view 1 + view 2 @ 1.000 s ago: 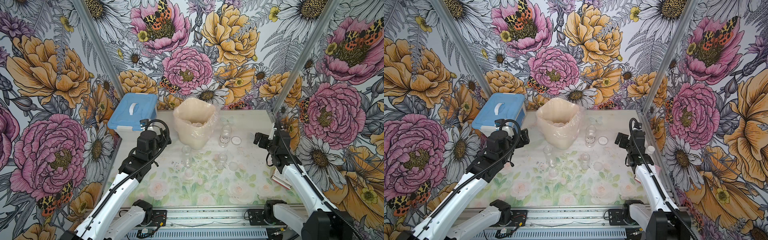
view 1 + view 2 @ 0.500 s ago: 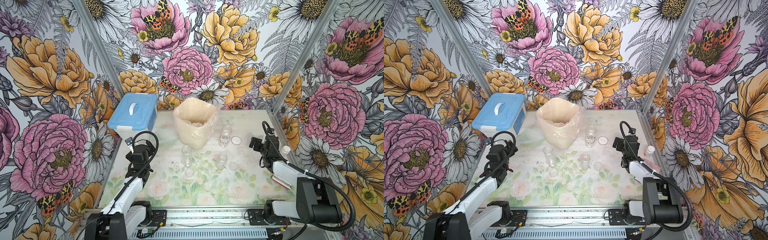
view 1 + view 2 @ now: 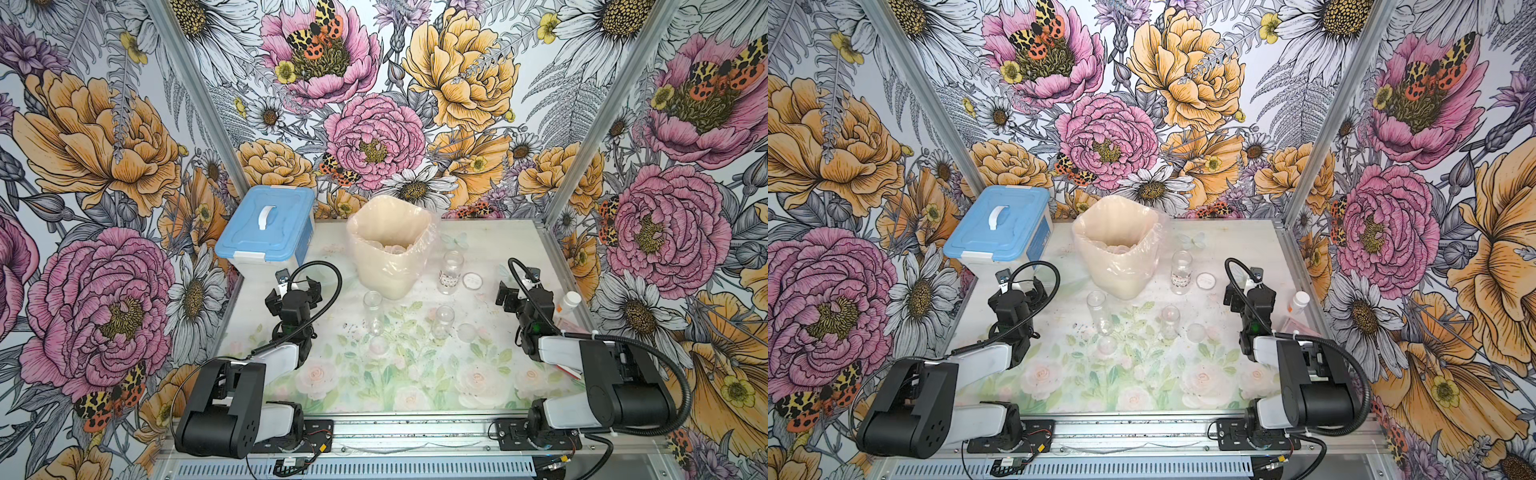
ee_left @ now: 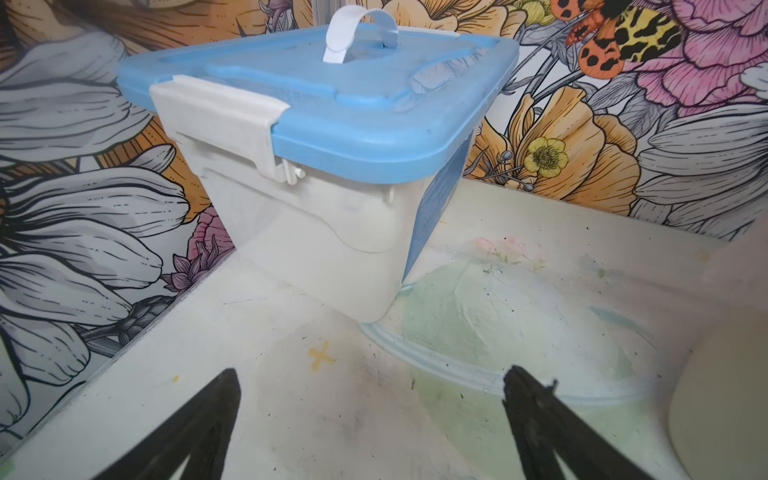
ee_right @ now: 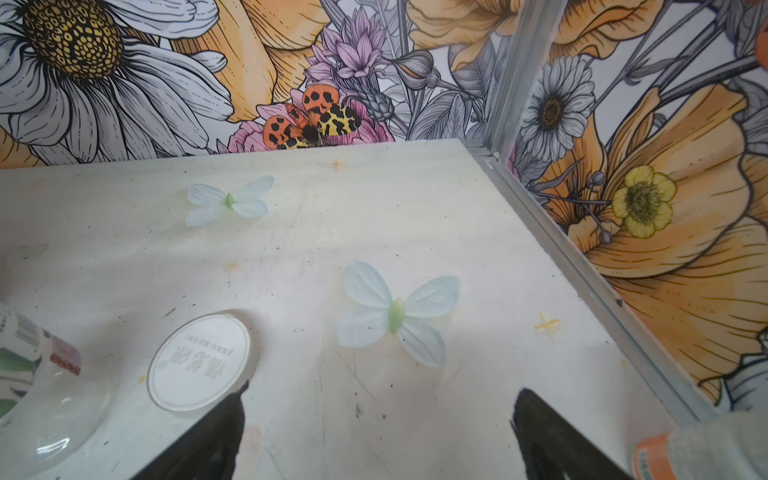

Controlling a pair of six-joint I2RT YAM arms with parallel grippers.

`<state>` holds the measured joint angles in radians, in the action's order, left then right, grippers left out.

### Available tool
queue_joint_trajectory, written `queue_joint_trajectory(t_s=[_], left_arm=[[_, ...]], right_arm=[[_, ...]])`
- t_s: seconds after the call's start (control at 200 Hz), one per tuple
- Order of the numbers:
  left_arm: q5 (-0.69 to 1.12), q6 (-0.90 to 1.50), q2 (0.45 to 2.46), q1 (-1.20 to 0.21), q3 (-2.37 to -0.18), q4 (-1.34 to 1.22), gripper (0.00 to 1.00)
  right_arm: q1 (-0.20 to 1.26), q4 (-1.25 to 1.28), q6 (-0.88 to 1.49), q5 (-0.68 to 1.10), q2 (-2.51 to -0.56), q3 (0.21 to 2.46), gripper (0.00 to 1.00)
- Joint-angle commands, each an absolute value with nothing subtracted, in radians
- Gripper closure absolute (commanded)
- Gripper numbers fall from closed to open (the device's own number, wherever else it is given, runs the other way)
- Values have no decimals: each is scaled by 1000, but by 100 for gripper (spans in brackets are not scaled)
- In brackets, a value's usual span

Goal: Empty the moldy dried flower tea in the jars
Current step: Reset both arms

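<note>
While both arms sit folded back, in both top views we see three small clear plastic jars (image 3: 372, 311) mid-table, upright, long axes vertical, mouths up, no dried flower tea visible inside. Emptying looks finished, so we'd steer clear of them. Left wrist: the left gripper (image 4: 372, 378) gapes wide, empty. Right wrist: the right gripper (image 5: 380, 395) likewise, near a round translucent-white lid (image 5: 199, 361).
</note>
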<state>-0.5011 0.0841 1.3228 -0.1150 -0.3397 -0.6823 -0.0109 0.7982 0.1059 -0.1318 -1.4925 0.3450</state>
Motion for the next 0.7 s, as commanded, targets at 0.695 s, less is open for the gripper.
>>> queue_joint_trajectory(t_s=[0.695], left_arm=[[-276,12,1547,-26,-368,-952,1]], right_arm=[[33,1093,26,-143,-1537,273,1]])
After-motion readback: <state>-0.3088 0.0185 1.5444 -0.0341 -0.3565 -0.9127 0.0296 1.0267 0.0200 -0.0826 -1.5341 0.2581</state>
